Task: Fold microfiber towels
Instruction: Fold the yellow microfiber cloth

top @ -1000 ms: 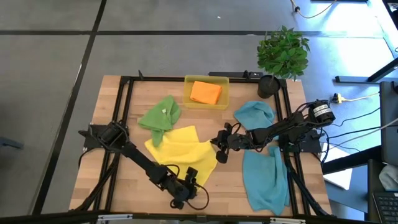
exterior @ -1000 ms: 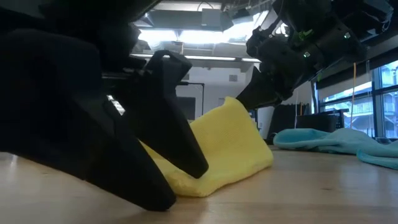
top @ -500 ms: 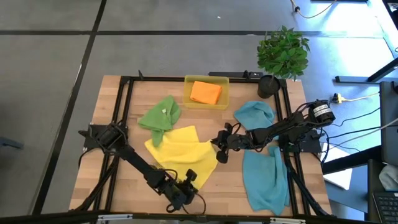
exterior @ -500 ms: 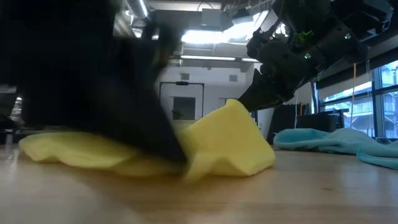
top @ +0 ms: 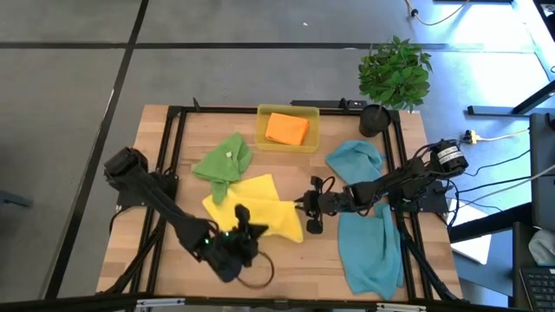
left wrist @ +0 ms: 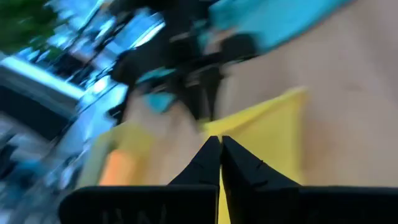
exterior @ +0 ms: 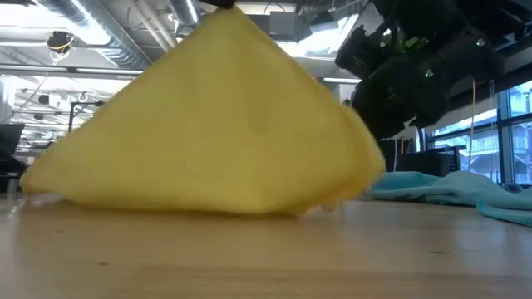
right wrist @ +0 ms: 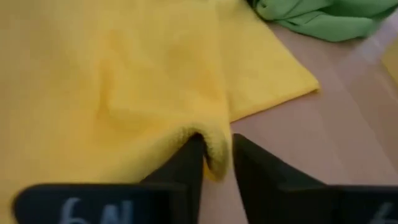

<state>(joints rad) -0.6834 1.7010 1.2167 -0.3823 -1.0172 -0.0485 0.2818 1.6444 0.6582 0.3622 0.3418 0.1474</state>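
The yellow towel (top: 269, 208) lies mid-table, its near part raised like a tent (exterior: 216, 124). My left gripper (top: 241, 217) is over it, shut on it (left wrist: 221, 152). My right gripper (top: 309, 217) is at the towel's right edge. Its fingers stand apart (right wrist: 216, 165) with a rolled bit of that edge between them. A green towel (top: 224, 160) lies crumpled beyond the yellow one. An orange towel (top: 286, 128) lies folded in the yellow tray (top: 263, 139). Two teal towels (top: 355, 158) (top: 371, 247) lie on the right. My left gripper pinches the yellow towel between its two shut fingers, coming from the side. The fingers hide the place of contact. The towel hangs from its raised peak (exterior: 233, 10) and spreads down to the table on both sides, slack. My right gripper has the towel's rolled right edge (right wrist: 214, 146) between its parted fingers; whether they touch it I cannot tell.
A potted plant (top: 395, 74) stands at the far right corner. A black frame (top: 173, 130) runs around the table top. Bare wood shows at the near left (top: 130, 251) and between the yellow towel and the near teal towel.
My left gripper has shut on the yellow towel's near corner. It has carried that corner up and toward the far side. The towel's near part has risen off the table, while its far part has stayed flat.
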